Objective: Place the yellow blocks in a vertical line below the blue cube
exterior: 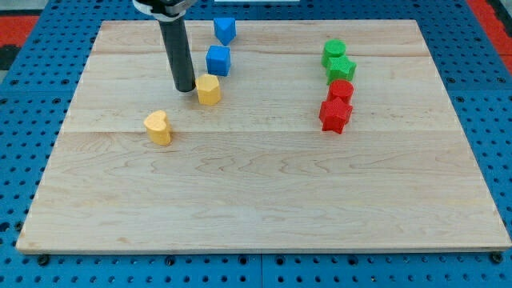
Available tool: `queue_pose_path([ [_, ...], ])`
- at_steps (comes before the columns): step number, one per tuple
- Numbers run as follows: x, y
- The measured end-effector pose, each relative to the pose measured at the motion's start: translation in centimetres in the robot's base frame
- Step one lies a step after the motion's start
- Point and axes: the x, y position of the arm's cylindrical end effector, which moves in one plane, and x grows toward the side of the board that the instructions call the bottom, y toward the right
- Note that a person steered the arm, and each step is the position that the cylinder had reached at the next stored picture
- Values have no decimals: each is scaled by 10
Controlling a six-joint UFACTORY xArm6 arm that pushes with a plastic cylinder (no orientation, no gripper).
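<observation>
A blue cube (pixel 218 60) sits near the view's top, left of centre. A second blue block (pixel 225 30), of unclear shape, lies above it near the board's top edge. A yellow block (pixel 209 90) lies just below the blue cube, almost touching it. A yellow heart-shaped block (pixel 158 127) lies further down and to the left. My tip (pixel 185 89) rests on the board just left of the upper yellow block, close to it or touching it.
On the view's right, two green blocks (pixel 334 51) (pixel 341 69) and two red blocks (pixel 341 90) (pixel 335 115) stand in a near-vertical column. The wooden board (pixel 264 200) lies on a blue pegboard surface.
</observation>
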Motion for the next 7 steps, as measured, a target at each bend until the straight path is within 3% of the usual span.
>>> queue_pose_path([
  [1,1,-41],
  [2,31,-109],
  [3,84,-109],
  [5,92,16],
  [6,109,13],
  [7,169,21],
])
